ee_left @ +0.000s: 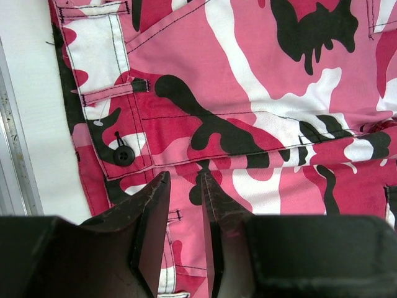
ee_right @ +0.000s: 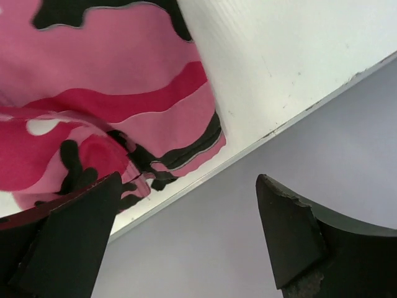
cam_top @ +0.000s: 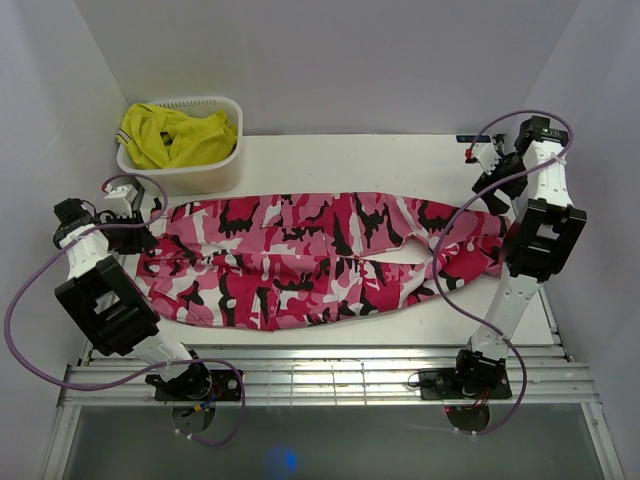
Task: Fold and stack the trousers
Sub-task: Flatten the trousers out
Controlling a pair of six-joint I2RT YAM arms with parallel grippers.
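Trousers (cam_top: 300, 262): I see them spread flat across the white table (cam_top: 340, 155), waist at the left, legs to the right.
Left gripper (ee_left: 186, 186): at the waistband by the button (ee_left: 123, 155); fingers almost together, and I cannot tell whether cloth is pinched.
Right gripper (ee_right: 183, 239): fingers wide apart, holding nothing, by the leg hems at the table's edge.

- Top camera sits high at the near side, looking down on the whole table (cam_top: 330, 150).
- Left wrist camera, pressed close over the trousers (ee_left: 248, 93) at the waistband: that's the overhead frame's left.
- Right wrist camera, close too, faces hem and table edge: overhead's right.
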